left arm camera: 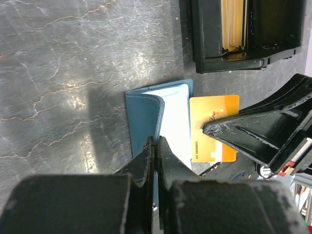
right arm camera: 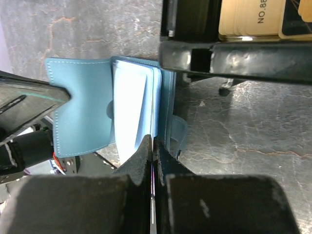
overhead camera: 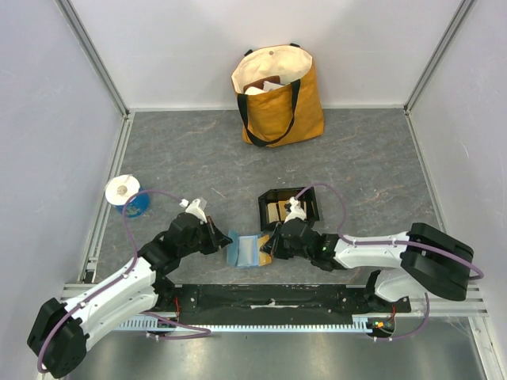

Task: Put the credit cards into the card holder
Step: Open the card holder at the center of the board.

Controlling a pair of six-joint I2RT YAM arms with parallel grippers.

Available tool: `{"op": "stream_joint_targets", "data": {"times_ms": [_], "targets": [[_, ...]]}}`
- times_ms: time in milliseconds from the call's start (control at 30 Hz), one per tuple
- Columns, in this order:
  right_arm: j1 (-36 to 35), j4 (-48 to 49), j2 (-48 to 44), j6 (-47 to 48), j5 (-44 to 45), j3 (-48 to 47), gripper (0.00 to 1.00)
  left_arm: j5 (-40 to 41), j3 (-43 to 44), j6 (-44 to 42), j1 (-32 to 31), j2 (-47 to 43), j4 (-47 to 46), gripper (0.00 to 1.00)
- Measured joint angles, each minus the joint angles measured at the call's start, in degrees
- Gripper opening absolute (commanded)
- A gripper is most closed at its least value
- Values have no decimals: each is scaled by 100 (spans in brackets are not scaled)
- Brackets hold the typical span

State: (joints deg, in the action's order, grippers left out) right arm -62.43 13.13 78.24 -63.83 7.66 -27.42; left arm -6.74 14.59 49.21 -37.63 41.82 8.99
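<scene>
Two pairs of fingers are clenched, one on each of the task's things. Our left fingers (left arm camera: 148, 152) are pinched shut on the outer edge of the card holder's (left arm camera: 144, 114) teal cover flap, keeping it spread open. Our right fingers (right arm camera: 145, 151) are closed on one gold card (left arm camera: 214, 109), which the right wrist view shows edge-on as a thin line between the tips. That card sits just beside the holder's right side, its edge meeting the pale blue inner pockets; we cannot tell whether any of it is inside a slot. The holder lies open on the grey counter (overhead camera: 198, 158) between the two arms, just in front of the black tray (left arm camera: 204, 58), where the other credit cards (right arm camera: 248, 19) stand stacked on edge. We judge the card to be light, stiff and slick. It is best gripped at one end, leaving most of its length free to slide, and kept in line with the slot, since a skewed push would likely catch the pocket lip. The holder looks soft and light, apt to slide or fold shut unless its flap is held at the outer edge, clear of the pockets. Well behind, a yellow tote bag (overhead camera: 277, 95) stands by the back wall.
</scene>
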Motion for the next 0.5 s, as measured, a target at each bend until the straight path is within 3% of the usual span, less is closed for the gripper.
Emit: {"op": "stream_joint_targets", "data": {"times_ms": [500], "targets": [[0,114,422,-68,20,-4,0,817,221,90,0,0,1106,2]]}}
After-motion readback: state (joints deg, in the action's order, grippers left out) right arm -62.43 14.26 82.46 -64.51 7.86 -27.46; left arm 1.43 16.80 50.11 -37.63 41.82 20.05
